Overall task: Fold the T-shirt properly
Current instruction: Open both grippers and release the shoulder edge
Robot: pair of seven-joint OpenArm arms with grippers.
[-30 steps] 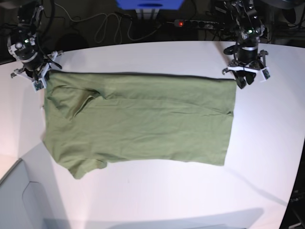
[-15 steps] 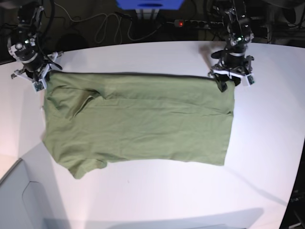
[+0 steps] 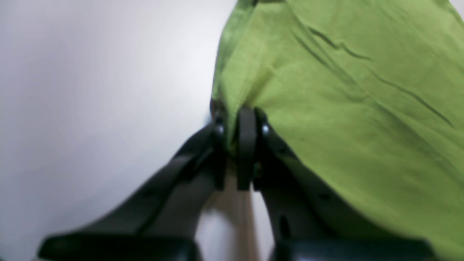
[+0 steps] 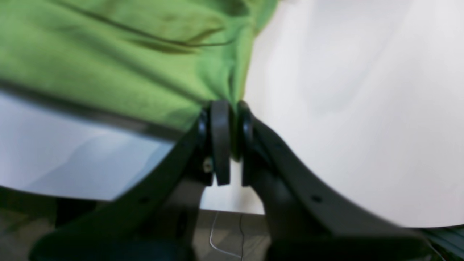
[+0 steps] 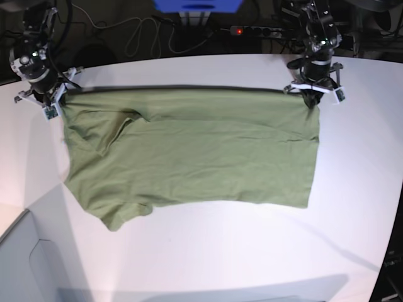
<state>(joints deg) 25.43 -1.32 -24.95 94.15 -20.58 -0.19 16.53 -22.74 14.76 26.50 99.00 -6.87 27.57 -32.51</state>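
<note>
Green T-shirt [image 5: 189, 151] pinched at both far corners by left hand [image 5: 310, 94] and right hand [image 5: 53, 102] over white bench [image 5: 208, 251]; corners themselves hidden.

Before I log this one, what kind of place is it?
Probably a robotics lab bench: a bare white table, a power strip with loose cables behind it, and two arms holding a T-shirt.

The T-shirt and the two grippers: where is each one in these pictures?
T-shirt [image 5: 189, 151], base view, middle of the spread green cloth.
Left gripper [image 3: 237, 145], left wrist view, between its fingertips, pinching the cloth's edge.
Right gripper [image 4: 228, 137], right wrist view, between its fingertips, pinching a cloth corner.
</note>
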